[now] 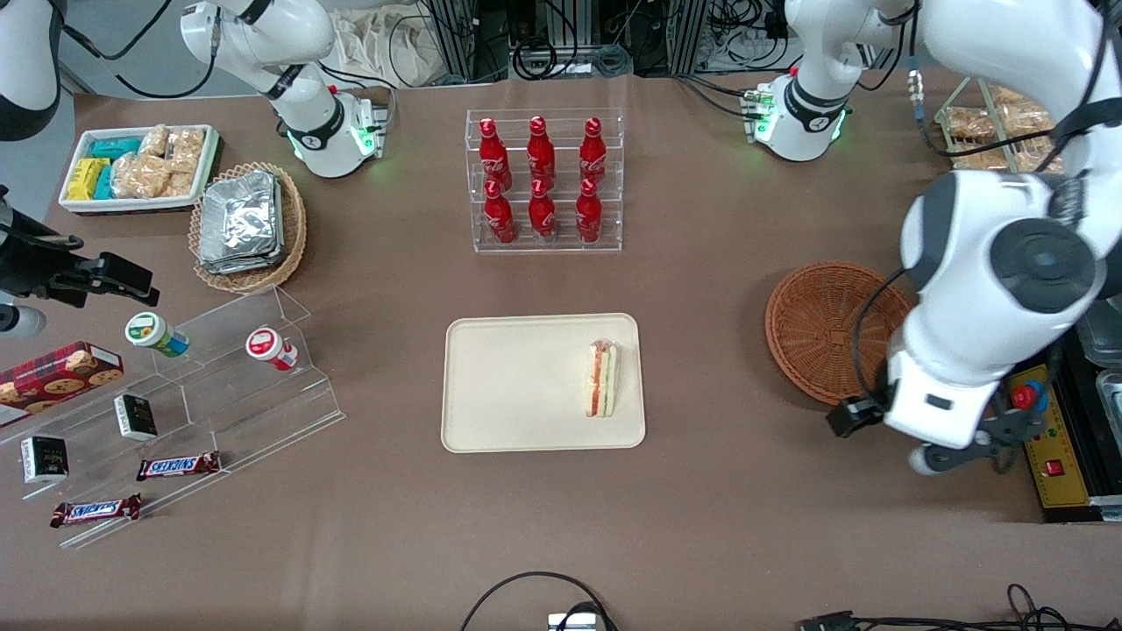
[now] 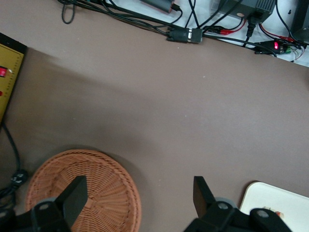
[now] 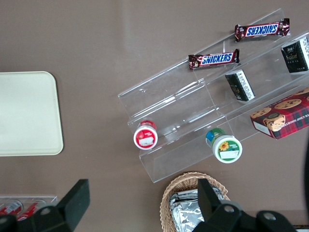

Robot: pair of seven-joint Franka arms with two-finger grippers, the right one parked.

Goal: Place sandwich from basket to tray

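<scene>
The sandwich [image 1: 601, 379], a white wedge with red and green layers, lies on the cream tray [image 1: 491, 386], near the tray edge that faces the basket. The round reddish-brown basket [image 1: 824, 329] is empty and sits toward the working arm's end of the table. My left gripper [image 1: 960, 449] hangs high above the table, nearer to the front camera than the basket. In the left wrist view the gripper [image 2: 139, 182] is open and empty. One of its fingers [image 2: 77, 193] is over the basket [image 2: 96, 193]. A corner of the tray [image 2: 282, 200] shows beside the other finger.
A clear rack of red bottles [image 1: 543, 180] stands farther from the front camera than the tray. A tan oval basket of foil packs [image 1: 245, 223], a white snack bin [image 1: 140, 166] and an acrylic shelf [image 1: 219, 394] lie toward the parked arm's end. A yellow control box [image 1: 1056, 451] sits by my gripper.
</scene>
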